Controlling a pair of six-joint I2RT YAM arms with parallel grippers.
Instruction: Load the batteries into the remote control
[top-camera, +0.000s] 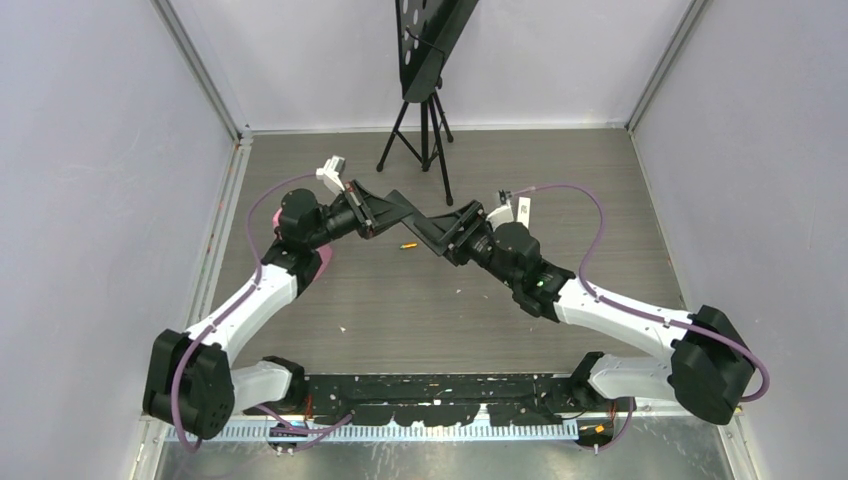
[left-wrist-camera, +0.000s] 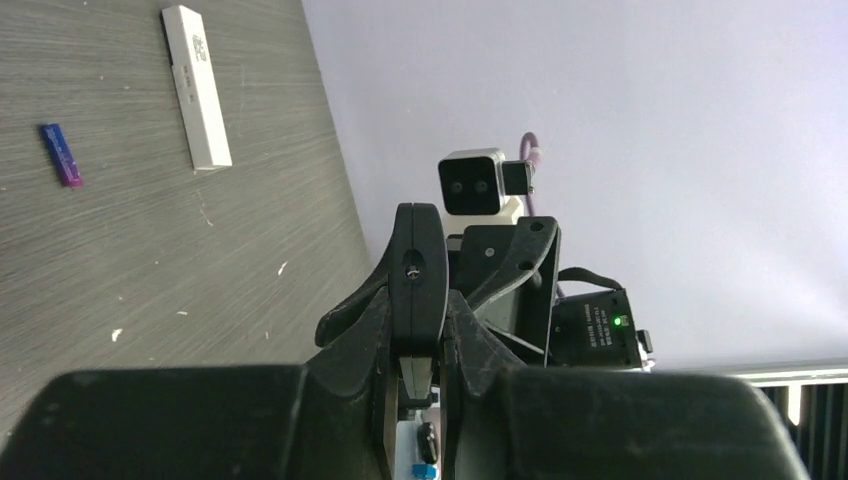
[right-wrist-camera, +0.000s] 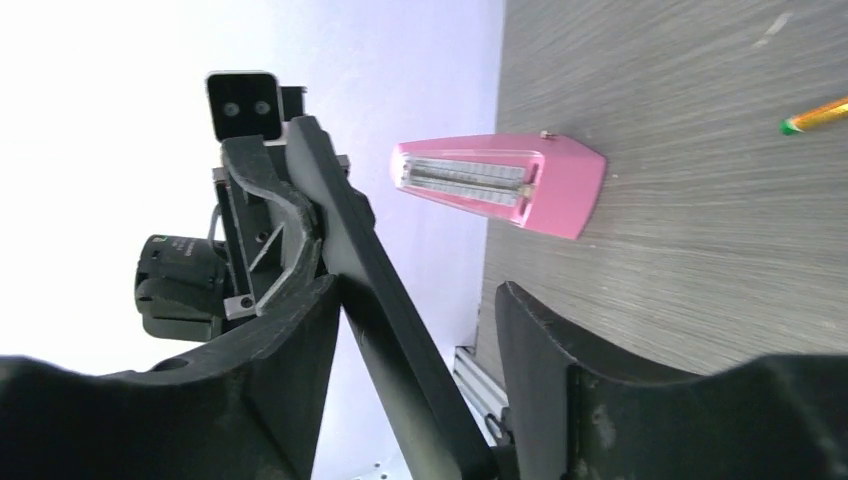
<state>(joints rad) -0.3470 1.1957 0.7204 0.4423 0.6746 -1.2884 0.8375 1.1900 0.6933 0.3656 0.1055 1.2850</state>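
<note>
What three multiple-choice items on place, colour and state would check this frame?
1. The purple battery lies: A on the table near the white box; B inside a remote; C held in mid-air.
2. The open-backed remote is: A blue; B black; C green.
3. The left end effector is: A open and empty; B shut on a battery; C shut on the black remote.
1 A: the left wrist view shows it flat on the wood, apart from the remote.
2 B: its shell is black in the right wrist view.
3 C: both fingers close against the remote.
</note>
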